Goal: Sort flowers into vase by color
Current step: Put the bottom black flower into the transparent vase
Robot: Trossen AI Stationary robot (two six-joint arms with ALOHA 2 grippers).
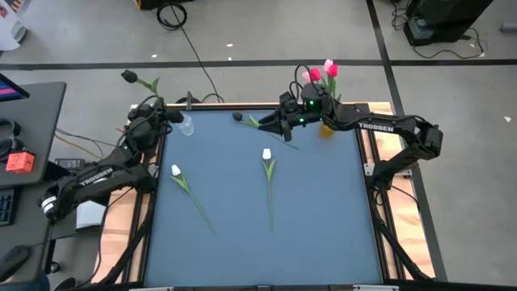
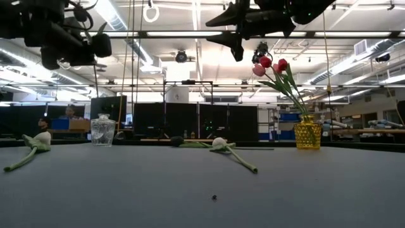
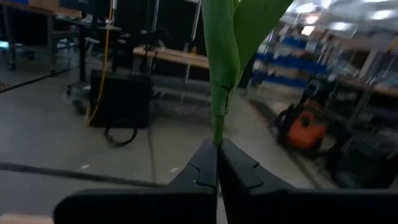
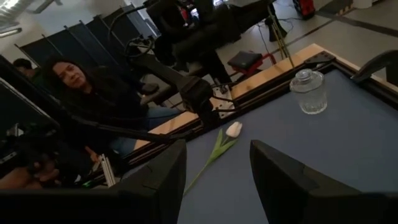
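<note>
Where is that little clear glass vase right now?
In the high view the clear glass vase stands at the table's far left corner, beside the left arm, apart from the white tulip nearer the camera.

Dark blue-grey desk (image 1: 323, 210), pale tulips, one yellow vase.

Two white-headed tulips (image 1: 267, 155) with green stems and leaves lie on the desk's plain matte top; a third tulip, dark-headed (image 1: 238, 116), lies near the far edge. The yellow vase (image 2: 308, 133) has a bumpy, dotted pattern and carries red and pink tulips (image 2: 271, 65) on green stems. The other vase (image 2: 103, 131) is clear glass with cut facets. Both arms are black; the right arm (image 1: 376, 127) bears white lettering. The black left fingers (image 3: 239, 171) pinch a bright green stem (image 3: 219, 106). The desk's edging is light wood.
</note>
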